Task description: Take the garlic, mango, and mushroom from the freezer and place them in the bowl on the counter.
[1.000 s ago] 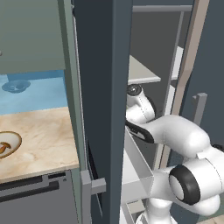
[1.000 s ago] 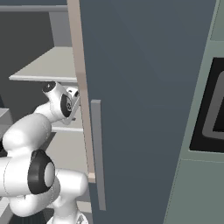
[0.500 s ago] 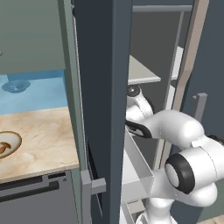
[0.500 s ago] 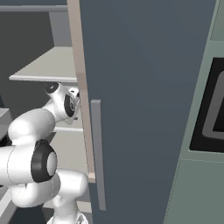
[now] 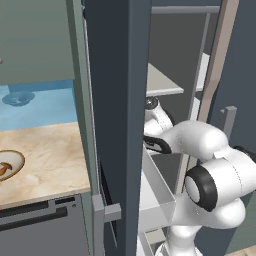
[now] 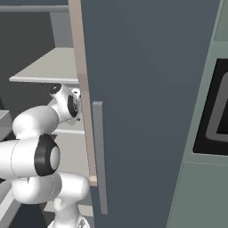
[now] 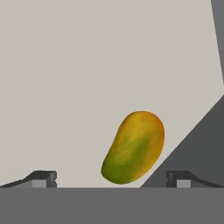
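The mango [image 7: 133, 146], yellow-green with an orange blush, lies on a pale grey shelf of the freezer [image 5: 117, 100]. In the hand view it sits between my fingertips [image 7: 43, 178], a little right of centre. My gripper [image 7: 111, 179] is open with nothing gripped. In both base views my white arm [image 5: 195, 142] reaches in under the shelf [image 6: 49, 67]. The tan-rimmed bowl [image 5: 17, 159] stands at the left edge of the beige counter [image 5: 50, 150] with the mushroom inside it. Garlic is out of view.
A closed door [image 6: 147, 111] with its long grey handle [image 6: 99, 156] stands close on the arm's right. A white door bin [image 5: 157, 195] juts out below the arm. A dim bluish mirrored bowl [image 5: 17, 98] shows behind the counter. A dark panel [image 6: 216, 107] is at far right.
The arm's elbow has swung a little to the left and closer to the shelves. The wrist stays at the same shelf and the gripper stays open.
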